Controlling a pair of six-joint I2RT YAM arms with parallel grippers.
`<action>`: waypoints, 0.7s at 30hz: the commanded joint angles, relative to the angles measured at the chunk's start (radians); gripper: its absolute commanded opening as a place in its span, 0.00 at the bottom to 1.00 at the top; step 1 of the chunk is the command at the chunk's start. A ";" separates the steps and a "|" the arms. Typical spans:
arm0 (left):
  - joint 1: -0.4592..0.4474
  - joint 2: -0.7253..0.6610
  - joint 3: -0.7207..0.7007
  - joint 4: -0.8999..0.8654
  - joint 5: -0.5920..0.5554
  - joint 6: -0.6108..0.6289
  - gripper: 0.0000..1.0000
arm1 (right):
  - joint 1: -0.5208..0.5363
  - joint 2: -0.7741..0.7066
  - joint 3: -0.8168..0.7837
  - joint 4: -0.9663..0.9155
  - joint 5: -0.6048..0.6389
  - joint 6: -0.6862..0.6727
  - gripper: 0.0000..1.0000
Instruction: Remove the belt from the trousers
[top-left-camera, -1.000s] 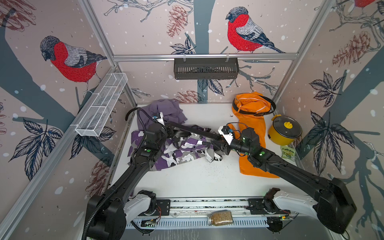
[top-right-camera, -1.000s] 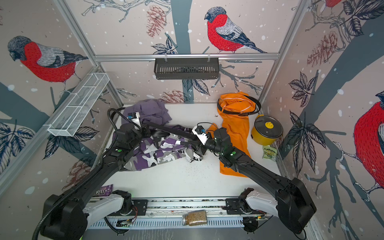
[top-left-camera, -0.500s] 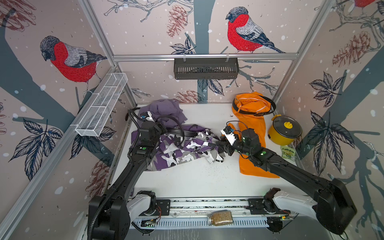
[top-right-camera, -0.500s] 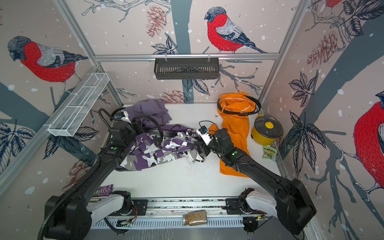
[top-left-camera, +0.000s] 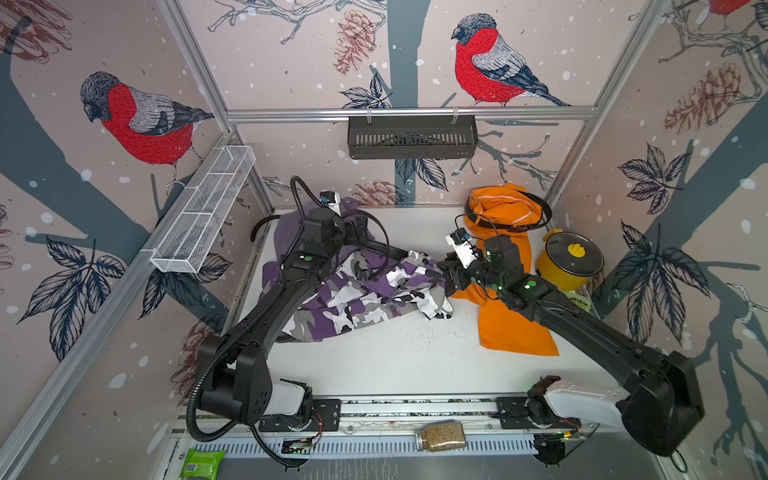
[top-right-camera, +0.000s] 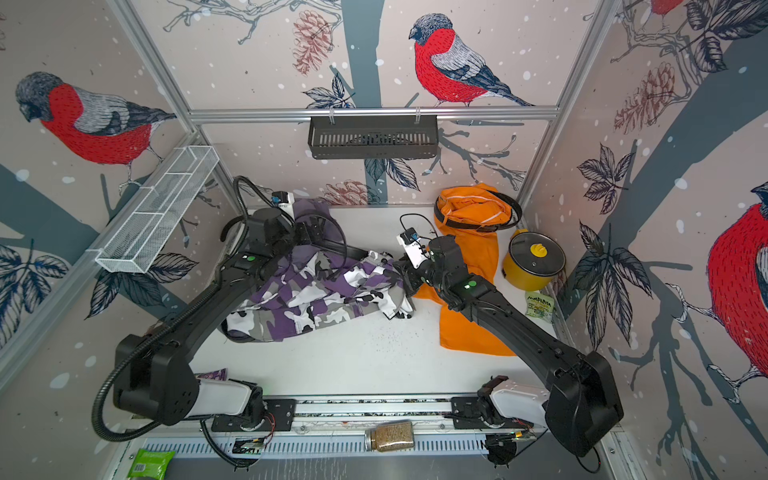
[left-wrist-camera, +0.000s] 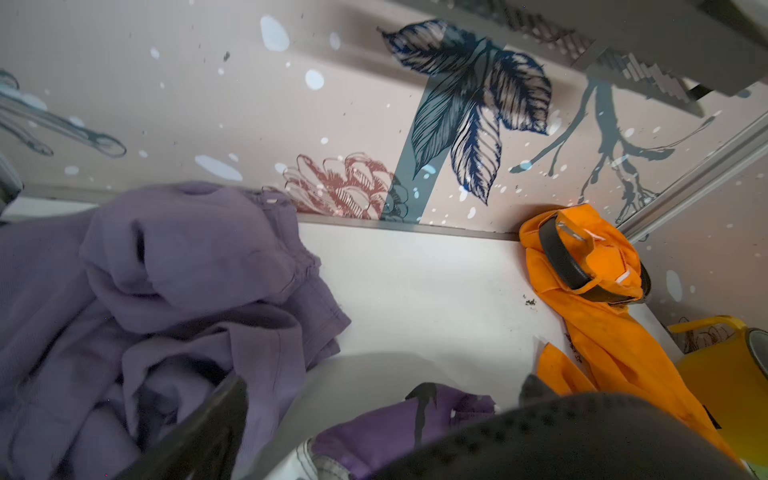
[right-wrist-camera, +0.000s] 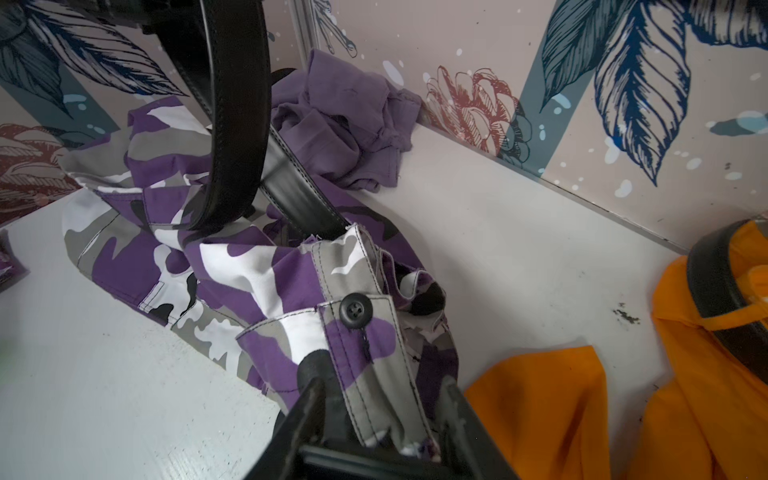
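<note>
Within right pincer (right-wrist-camera: 380, 386), camouflage trousers (right-wrist-camera: 249, 270).

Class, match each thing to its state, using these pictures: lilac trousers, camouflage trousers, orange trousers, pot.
1 lilac trousers
2 camouflage trousers
3 orange trousers
4 pot

A lid on
B belt round waist
C clamped in right gripper
D crumpled, no belt visible

Pairs: 1-D, 2-C, 3-B, 4-A

A lidded yellow pot (top-left-camera: 569, 262) stands just beside a small snack packet (top-left-camera: 579, 302).
</note>
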 joint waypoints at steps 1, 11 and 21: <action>-0.001 -0.024 0.016 -0.014 0.060 0.056 1.00 | -0.012 0.014 0.042 -0.050 0.038 0.032 0.00; -0.002 -0.066 0.155 -0.234 0.036 0.146 1.00 | -0.047 0.019 0.077 -0.083 0.051 0.056 0.00; -0.002 -0.052 0.106 -0.414 0.216 0.157 0.96 | -0.074 0.020 0.095 -0.105 0.053 0.068 0.00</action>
